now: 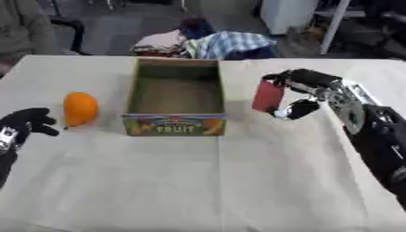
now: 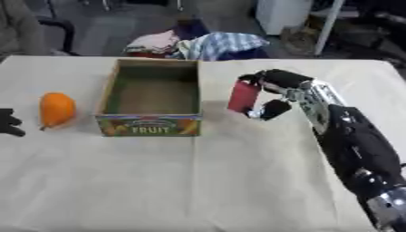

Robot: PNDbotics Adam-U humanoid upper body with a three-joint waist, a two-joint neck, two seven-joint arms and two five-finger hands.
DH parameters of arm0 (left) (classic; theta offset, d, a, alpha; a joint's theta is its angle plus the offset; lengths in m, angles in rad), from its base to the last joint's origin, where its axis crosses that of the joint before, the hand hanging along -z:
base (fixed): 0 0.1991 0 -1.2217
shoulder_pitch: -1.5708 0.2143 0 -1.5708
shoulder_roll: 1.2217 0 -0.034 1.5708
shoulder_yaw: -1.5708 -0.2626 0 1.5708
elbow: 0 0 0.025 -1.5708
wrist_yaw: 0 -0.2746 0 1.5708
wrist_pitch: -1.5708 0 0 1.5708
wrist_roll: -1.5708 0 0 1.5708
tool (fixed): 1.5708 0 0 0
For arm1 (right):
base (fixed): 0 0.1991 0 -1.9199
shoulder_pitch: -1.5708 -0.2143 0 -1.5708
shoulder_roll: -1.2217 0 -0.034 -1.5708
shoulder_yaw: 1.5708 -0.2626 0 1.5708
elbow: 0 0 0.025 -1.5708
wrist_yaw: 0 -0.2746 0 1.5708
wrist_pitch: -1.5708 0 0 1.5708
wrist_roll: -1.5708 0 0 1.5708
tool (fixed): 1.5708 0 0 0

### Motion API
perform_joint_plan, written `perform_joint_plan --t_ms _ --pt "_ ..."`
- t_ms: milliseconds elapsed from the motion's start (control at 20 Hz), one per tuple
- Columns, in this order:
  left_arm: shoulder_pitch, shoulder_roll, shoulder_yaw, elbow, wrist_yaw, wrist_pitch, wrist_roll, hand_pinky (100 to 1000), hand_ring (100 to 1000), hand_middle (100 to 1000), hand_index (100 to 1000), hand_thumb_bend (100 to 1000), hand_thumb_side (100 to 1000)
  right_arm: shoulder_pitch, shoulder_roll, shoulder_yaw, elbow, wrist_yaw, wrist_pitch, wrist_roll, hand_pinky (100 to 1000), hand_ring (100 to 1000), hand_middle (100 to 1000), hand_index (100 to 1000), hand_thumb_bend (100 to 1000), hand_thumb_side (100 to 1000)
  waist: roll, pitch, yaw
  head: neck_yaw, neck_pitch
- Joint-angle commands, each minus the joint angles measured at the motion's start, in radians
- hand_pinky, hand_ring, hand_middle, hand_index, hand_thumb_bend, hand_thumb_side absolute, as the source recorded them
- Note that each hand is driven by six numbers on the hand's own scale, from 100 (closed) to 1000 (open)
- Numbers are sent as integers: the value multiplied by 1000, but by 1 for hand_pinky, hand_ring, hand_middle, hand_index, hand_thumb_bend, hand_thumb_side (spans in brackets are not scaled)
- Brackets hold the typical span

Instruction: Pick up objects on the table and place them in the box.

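Note:
A cardboard fruit box (image 1: 174, 123) stands open at the middle of the table, its inside bare. My right hand (image 1: 295, 86) hovers just right of the box, above the cloth, fingers and thumb curled round a red block-shaped object (image 1: 267, 96). An orange fruit (image 1: 80, 108) lies on the cloth left of the box. My left hand (image 1: 26, 124) hovers at the left edge, close beside the orange fruit, fingers relaxed and holding nothing.
A cream cloth (image 1: 206, 181) covers the table. Beyond the far edge lies a heap of clothes (image 1: 208, 44), with a chair (image 1: 47, 31) at the back left and a white post (image 1: 334, 25) at the back right.

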Motion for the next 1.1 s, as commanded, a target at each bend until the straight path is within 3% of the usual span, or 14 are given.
perform_joint_plan --t_ms 50,350,750,1000,1100 --pt "-8 19 1 -14 2 0 -4 1000 631 637 798 210 879 -59 4 -1 -31 -14 -3 7 716 696 439 1000 265 475 3 -13 0 -6 5" --pt "-13 16 -5 -15 6 0 -11 1000 632 637 799 210 879 -151 87 -1 -1 18 -5 18 715 698 440 1000 283 454 8 -16 11 -19 5" --pt "-38 8 -20 -20 18 1 -24 1000 633 638 799 208 873 -231 233 -36 96 136 15 -7 714 696 448 1000 247 472 18 -12 48 -39 4" --pt "-52 6 -27 -21 24 3 -33 1000 633 637 799 208 872 -248 303 -67 171 233 48 -45 717 716 525 1000 215 552 20 -8 72 -51 -3" --pt "-54 7 -27 -20 24 3 -34 1000 633 637 799 207 873 -247 319 -74 196 268 58 -59 721 733 598 1000 192 612 20 -7 77 -52 -5"
